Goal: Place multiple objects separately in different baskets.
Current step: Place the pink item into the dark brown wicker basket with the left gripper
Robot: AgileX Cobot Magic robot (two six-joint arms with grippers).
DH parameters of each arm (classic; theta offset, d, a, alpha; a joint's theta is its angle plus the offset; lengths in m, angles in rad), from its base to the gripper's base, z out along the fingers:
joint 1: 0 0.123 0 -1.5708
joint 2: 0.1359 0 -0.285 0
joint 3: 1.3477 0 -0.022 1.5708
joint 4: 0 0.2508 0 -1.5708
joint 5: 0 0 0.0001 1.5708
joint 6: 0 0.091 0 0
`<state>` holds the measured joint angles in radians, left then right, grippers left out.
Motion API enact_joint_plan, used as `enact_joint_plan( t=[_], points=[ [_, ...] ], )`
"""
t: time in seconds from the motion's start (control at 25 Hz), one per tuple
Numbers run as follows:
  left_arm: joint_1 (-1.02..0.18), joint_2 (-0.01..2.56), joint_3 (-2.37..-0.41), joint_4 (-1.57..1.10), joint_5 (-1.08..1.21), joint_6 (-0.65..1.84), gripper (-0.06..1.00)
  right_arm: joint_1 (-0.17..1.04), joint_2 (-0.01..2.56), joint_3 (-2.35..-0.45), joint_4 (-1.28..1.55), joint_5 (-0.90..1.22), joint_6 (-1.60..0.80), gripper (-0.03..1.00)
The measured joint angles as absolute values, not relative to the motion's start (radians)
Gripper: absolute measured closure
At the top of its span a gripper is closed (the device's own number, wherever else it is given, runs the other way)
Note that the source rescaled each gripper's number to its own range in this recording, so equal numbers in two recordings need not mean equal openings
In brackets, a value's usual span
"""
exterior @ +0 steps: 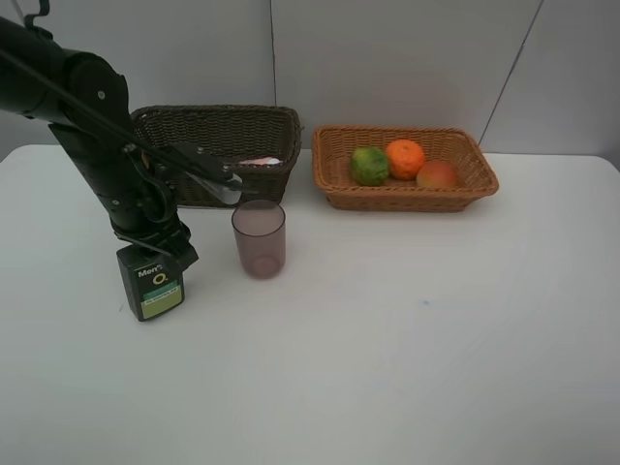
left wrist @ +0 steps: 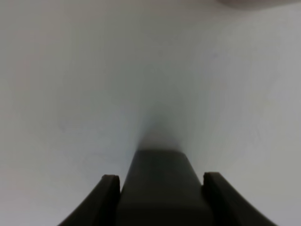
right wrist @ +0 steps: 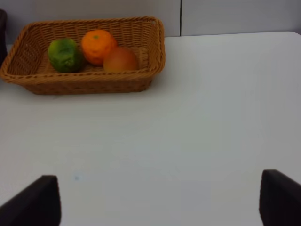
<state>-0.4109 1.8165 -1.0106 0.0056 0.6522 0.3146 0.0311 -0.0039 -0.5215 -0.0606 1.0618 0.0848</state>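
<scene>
Our left gripper [exterior: 155,250] pinches the green bottle [exterior: 152,288], which stands on the table [exterior: 407,368] beside the cup [exterior: 259,238]. We should lift straight up, clear the cup, then lower into the dark basket [exterior: 266,184].

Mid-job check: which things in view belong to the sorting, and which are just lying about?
Job: deep dark brown wicker basket; shallow tan wicker basket; round green fruit; orange; red-yellow fruit; dark green bottle in left gripper; translucent pink cup.
Lying about: nothing visible; only the white table underneath.
</scene>
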Motion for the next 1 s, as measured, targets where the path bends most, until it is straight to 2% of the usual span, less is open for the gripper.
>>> enact_joint_plan(
  t=[0.28,0.64,1.0],
  points=[
    [-0.411,1.797,-1.058,0.000,0.715,0.243,0.73,0.031,-0.004,-0.521,-0.061,1.062,0.085,0.11],
    [-0.411,1.736,-1.414,0.006,0.918,-0.029,0.73,0.031,-0.004,-0.521,-0.061,1.062,0.085,0.11],
    [-0.406,1.770,-1.583,0.027,0.796,-0.132,0.73,0.031,-0.004,-0.521,-0.061,1.062,0.085,0.11]
  ],
)
